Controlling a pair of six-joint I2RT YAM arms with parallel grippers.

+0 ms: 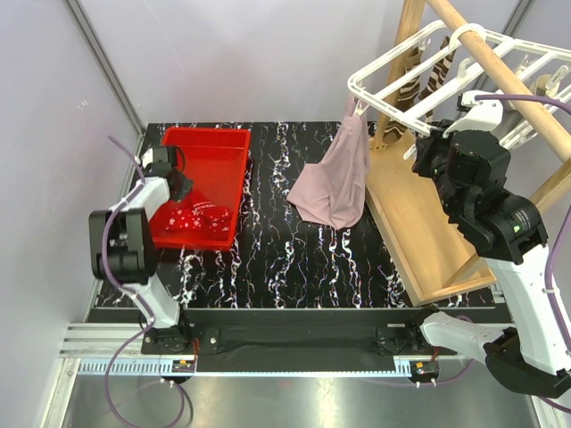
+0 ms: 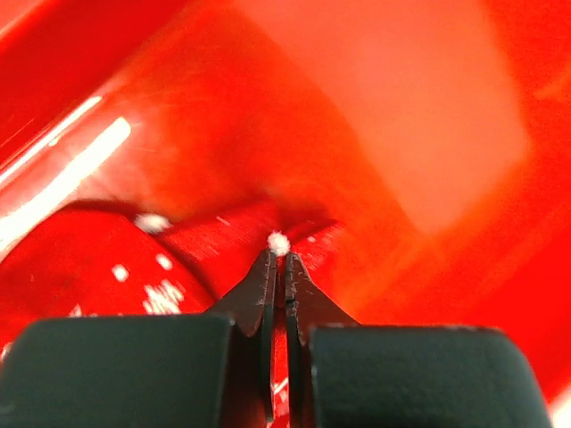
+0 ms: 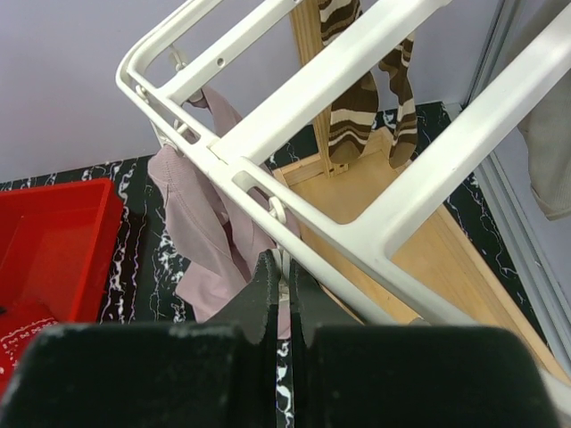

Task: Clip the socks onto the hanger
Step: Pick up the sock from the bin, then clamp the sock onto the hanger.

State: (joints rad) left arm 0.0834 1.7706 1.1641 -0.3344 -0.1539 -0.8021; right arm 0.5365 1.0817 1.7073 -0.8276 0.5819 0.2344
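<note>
In the left wrist view my left gripper (image 2: 278,255) is shut on a fold of the red sock with white specks (image 2: 134,276), and red fabric shows between its fingers. From above, that gripper (image 1: 181,185) sits low inside the red tub, beside the sock (image 1: 198,219). My right gripper (image 3: 285,264) is shut on a small white clip (image 3: 277,214) dangling under the white hanger (image 3: 357,76). A mauve-pink sock (image 1: 339,174) hangs from the hanger's front corner, its toe on the table. Brown-and-cream striped socks (image 3: 357,107) hang further back. A beige-grey sock (image 3: 549,152) hangs at the right.
The red tub (image 1: 210,147) stands at the left of the black marbled table (image 1: 277,259). A wooden frame base (image 1: 419,223) lies at the right, and its slanted wooden pole (image 1: 500,67) carries the hanger's hook. Grey walls close in behind and to the left.
</note>
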